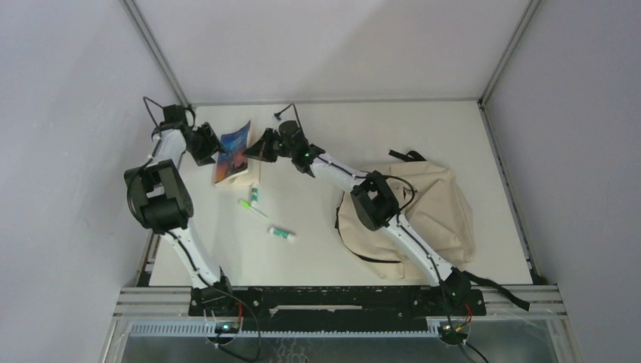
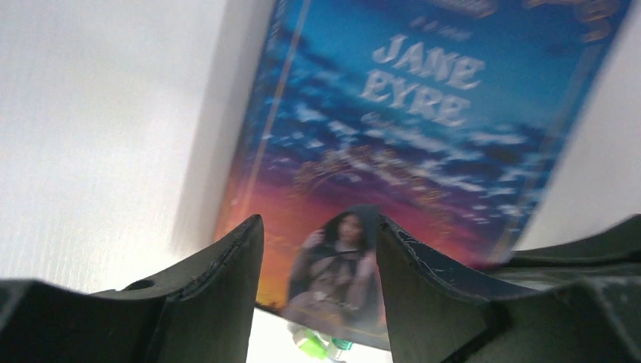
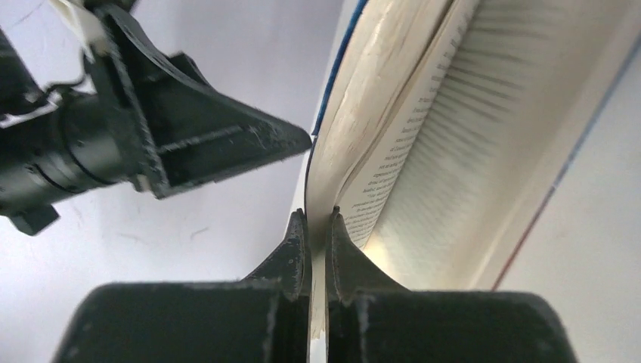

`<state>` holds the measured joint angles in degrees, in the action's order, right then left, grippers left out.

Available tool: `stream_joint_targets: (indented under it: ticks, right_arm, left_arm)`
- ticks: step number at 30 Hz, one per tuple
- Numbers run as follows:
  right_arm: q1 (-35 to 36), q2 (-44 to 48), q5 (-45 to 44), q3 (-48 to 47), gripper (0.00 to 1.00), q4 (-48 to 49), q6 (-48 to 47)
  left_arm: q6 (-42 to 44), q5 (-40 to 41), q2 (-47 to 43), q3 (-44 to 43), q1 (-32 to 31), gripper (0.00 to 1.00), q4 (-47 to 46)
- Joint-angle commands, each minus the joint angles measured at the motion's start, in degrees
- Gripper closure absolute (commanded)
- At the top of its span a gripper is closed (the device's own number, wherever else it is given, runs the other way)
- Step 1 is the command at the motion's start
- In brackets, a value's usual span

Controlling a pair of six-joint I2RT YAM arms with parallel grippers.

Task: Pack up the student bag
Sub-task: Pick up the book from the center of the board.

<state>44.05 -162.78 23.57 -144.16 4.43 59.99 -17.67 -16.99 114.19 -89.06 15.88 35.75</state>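
The beige student bag [image 1: 431, 208] lies at the right of the table, under my right arm. A paperback, Jane Eyre [image 1: 233, 151], with a blue and orange cover [image 2: 408, 151], stands tilted at the far left. My right gripper [image 1: 255, 151] is shut on a sheaf of the book's front pages and cover [image 3: 318, 219]; the book gapes open [image 3: 453, 113]. My left gripper [image 1: 213, 148] is open, its jaws apart in front of the cover [image 2: 317, 249], at the book's left side.
A green-and-white marker [image 1: 252, 206] and a second green-capped tube [image 1: 282, 235] lie on the table in front of the book. A small white tube [image 1: 255, 195] lies by the book's near corner. A black cable [image 1: 283, 113] loops from my right arm near the far edge.
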Motion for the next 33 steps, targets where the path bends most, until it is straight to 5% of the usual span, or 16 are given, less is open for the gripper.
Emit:
stream_joint_targets:
  ticks: [1,33]
  right_arm:
    - [2.9,4.8,5.0,-2.6,1.0,12.0,2.2]
    - [-0.7,20.3,10.4,4.5,1.0,21.8,-3.4]
  left_arm:
    - [-0.9,-1.0,-7.0,-0.8,-0.1,0.39,-1.0]
    - [-5.7,-2.2,-22.7,9.1,3.4,0.38,-5.6]
